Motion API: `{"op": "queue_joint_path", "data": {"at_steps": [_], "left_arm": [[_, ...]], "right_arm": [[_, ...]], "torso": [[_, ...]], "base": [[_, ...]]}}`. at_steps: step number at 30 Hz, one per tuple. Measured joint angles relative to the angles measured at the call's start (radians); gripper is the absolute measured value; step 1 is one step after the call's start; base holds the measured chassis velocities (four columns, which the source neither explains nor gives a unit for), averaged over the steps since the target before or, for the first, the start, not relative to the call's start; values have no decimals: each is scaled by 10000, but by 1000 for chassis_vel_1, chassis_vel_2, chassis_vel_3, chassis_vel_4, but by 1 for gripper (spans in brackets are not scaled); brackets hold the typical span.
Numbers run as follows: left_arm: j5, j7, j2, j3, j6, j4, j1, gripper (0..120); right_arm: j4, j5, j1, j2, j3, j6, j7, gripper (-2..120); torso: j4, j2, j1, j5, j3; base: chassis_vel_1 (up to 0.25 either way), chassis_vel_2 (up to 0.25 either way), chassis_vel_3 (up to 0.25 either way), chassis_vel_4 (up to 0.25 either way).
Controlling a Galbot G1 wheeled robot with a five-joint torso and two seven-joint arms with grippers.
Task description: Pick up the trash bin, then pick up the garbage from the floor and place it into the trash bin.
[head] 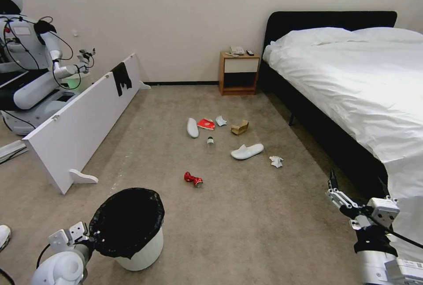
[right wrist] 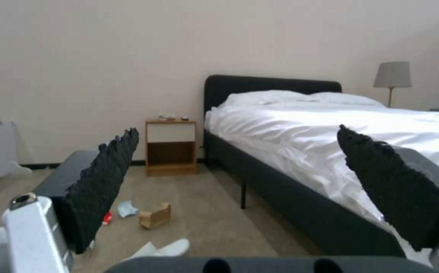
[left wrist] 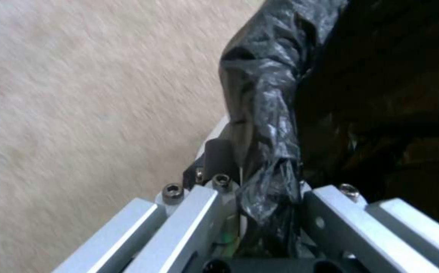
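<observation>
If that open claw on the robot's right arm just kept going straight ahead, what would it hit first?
Probably nothing soon. The right gripper points over open carpet toward the far wall, with the bed alongside. The brown paper bag lies lower, off its line. Depth is hard to judge.

My left gripper [head: 90, 236] touched the trash bin [head: 130, 230] at its black-bagged rim, my right gripper [head: 333, 193] hung beside the bed [head: 352, 82], and the crushed red can [head: 193, 179], slippers and paper lay scattered on the floor [head: 246, 227].
</observation>
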Motion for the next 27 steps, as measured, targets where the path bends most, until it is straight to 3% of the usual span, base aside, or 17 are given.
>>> {"op": "queue_joint_path", "data": {"at_steps": [4, 5, 20, 27], "left_arm": [[-315, -118, -5, -78, 69, -508, 172, 1], [-460, -257, 30, -180, 57, -874, 326, 1], [-1718, -765, 478, -929, -62, -3301, 1353, 1], [-1718, -777, 603, -1328, -88, -3806, 1710, 1]], "right_arm": [[-36, 31, 1, -52, 0, 0, 22, 100], [-61, 46, 3, -89, -3, 0, 43, 100], [-147, 105, -95, -332, 21, 333, 128, 100], [-155, 167, -190, -442, 99, 535, 97, 100]], "torso": [[-5, 0, 1, 3, 0], [-2, 0, 1, 26, -2], [2, 8, -4, 36, -7], [3, 9, -5, 38, -7]], "base": [[0, 0, 0, 0], [0, 0, 0, 0], [0, 0, 0, 0], [0, 0, 0, 0]]}}
